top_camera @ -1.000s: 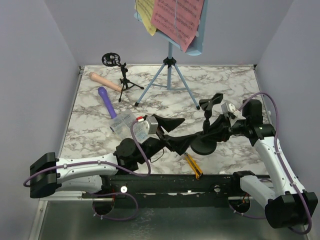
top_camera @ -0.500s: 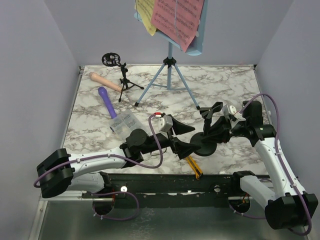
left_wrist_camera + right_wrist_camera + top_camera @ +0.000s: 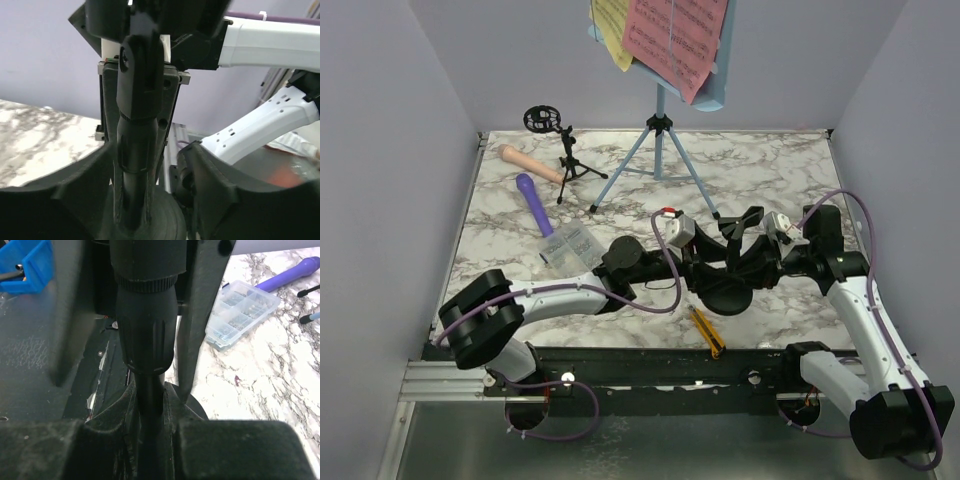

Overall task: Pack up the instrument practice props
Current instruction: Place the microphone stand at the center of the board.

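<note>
Your right gripper (image 3: 150,405) pinches the stem of the round-based mic mount (image 3: 725,293) at front centre. Your left gripper (image 3: 147,165) is spread around that stem, not gripping. Nothing looks packed: beige microphone (image 3: 525,162), purple microphone (image 3: 534,202), tripod mic mount (image 3: 563,150), music rack (image 3: 658,135) and sheet-music pages (image 3: 670,35) are all out.

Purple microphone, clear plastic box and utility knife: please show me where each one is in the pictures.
purple microphone (image 3: 535,206): top external view, middle of its handle.
clear plastic box (image 3: 569,248): top external view, centre of its lid.
utility knife (image 3: 706,333): top external view, middle of its yellow body.
</note>
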